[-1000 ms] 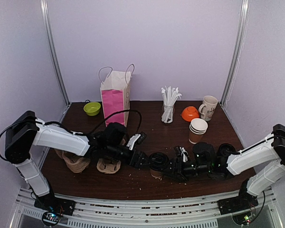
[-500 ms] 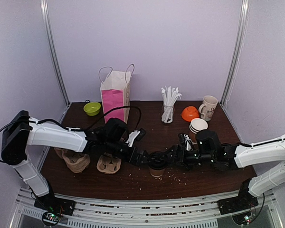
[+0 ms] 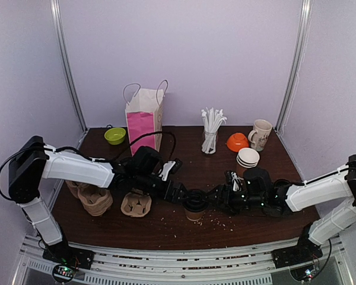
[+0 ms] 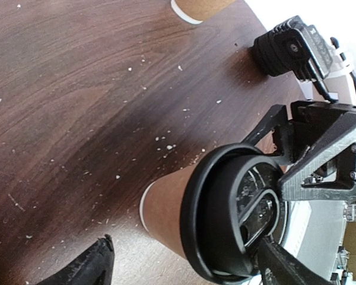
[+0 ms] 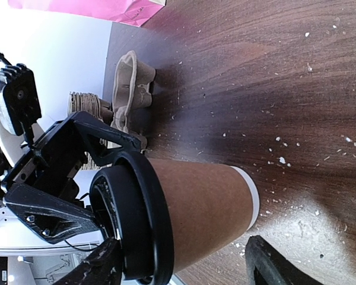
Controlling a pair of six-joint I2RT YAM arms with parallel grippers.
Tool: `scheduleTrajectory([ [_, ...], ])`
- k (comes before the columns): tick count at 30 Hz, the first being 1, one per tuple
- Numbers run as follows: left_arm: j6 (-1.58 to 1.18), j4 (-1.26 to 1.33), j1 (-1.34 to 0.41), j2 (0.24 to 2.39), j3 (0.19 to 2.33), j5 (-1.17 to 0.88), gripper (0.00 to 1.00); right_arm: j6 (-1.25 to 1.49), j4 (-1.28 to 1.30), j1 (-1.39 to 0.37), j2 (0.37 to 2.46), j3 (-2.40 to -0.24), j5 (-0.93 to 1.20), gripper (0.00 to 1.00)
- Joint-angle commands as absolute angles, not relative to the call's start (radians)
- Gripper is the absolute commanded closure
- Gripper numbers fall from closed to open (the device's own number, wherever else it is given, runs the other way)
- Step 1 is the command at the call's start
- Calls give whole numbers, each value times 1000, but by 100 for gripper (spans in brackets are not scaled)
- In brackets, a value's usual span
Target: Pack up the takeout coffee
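Since a second ago the right arm (image 3: pixel 311 190) has shifted away from the near edge, so its wrist now partly covers the stack of empty paper cups (image 3: pixel 248 157), and the left gripper (image 3: pixel 181 193) has edged slightly away from the near edge too. The takeout coffee cup (image 3: pixel 196 208) stands about where it did. From above, that cup is upright with its black lid (image 3: pixel 196 200) on, near the front middle of the dark wooden table (image 3: pixel 190 169). The left gripper is just to its left and the right gripper (image 3: pixel 218 199) just to its right, both so close that I cannot tell whether they touch it. Left of the cup lies a cardboard cup carrier (image 3: pixel 135 206), and farther left a stack of carriers (image 3: pixel 94 200). Along the far side stand a green bowl (image 3: pixel 114 136), a pink paper bag (image 3: pixel 142 122), a jar of white stirrers (image 3: pixel 210 133), an orange bowl (image 3: pixel 237 142) and a cream mug (image 3: pixel 261 134). In the left wrist view the lidded cup fills the middle, with pale crumbs (image 4: pixel 166 142) scattered on the wood. This gripper's own fingers (image 4: pixel 92 267) are spread wide and clamp nothing, and the right gripper reaches the lid rim from the far side. In the right wrist view that gripper's fingers (image 5: pixel 98 270) are likewise wide apart with nothing gripped. The cup stands just beyond them, with the left gripper up against the lid.
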State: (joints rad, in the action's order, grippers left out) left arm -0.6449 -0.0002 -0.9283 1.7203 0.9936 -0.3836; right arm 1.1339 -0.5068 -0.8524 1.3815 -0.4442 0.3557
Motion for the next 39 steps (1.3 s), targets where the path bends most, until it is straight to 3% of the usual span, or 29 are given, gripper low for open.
scheduleTrajectory([
  [1,-654,62,-925,1747,1005,-406,17,1152,-534,-851,1407,-406,364,29],
  [9,-674,114,-924,1782,926,-431,40,1171,-524,-850,1443,-363,349,40],
  [15,-682,136,-911,1769,868,-430,41,1166,-490,-848,1445,-353,336,43],
  [18,-666,118,-908,1748,883,-431,37,1150,-478,-847,1413,-371,333,40],
  [28,-618,48,-910,1699,999,-433,9,1046,-267,-845,1273,-511,303,16],
  [33,-606,25,-910,1658,1021,-422,2,939,-70,-844,1224,-604,253,14],
  [39,-537,-76,-910,1553,1061,-311,2,631,376,-849,1263,-908,124,16],
])
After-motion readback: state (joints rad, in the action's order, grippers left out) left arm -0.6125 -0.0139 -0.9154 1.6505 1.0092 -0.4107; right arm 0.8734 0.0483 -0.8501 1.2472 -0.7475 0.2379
